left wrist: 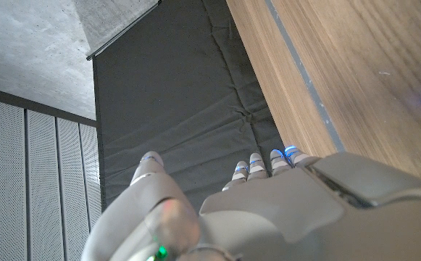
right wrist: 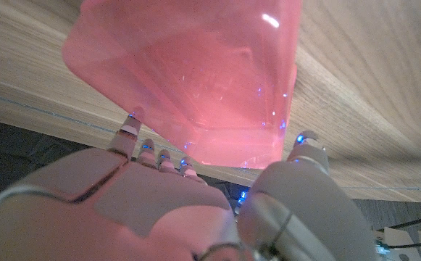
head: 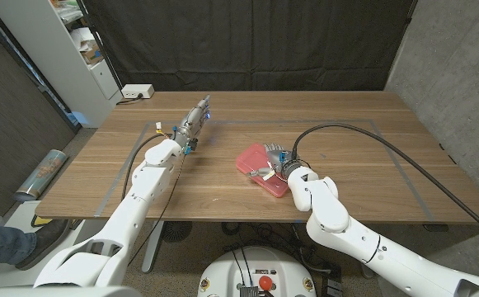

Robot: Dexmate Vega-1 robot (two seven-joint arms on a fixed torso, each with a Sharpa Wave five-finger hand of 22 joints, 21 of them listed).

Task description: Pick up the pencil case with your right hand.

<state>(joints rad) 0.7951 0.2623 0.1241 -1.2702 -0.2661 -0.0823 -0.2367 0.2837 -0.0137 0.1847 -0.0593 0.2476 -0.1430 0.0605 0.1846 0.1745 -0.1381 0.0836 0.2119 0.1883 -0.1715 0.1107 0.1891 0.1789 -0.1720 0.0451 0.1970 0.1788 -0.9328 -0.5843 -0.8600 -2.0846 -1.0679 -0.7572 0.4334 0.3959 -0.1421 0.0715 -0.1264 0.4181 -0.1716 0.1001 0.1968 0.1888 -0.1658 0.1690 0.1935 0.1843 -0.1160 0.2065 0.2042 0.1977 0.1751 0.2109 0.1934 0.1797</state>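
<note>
The pencil case (head: 254,162) is a translucent pink box lying at an angle on the wooden table (head: 346,140), just right of the middle. My right hand (head: 279,160) is over its right end. In the right wrist view the pencil case (right wrist: 196,80) sits between the fingers (right wrist: 134,123) on one side and the thumb (right wrist: 308,141) on the other, and the thumb is still clear of its edge. My left hand (head: 196,117) is stretched out over the table's far left part, fingers straight and close together, holding nothing. The left hand (left wrist: 268,210) points past the table's far edge.
A dark curtain (head: 255,41) hangs behind the table. A white shelf unit (head: 66,49) stands at the back left, with a white power strip (head: 137,91) near the table's far left corner. A black cable (head: 387,148) arcs over the right side. Tape lines (head: 408,177) mark the tabletop.
</note>
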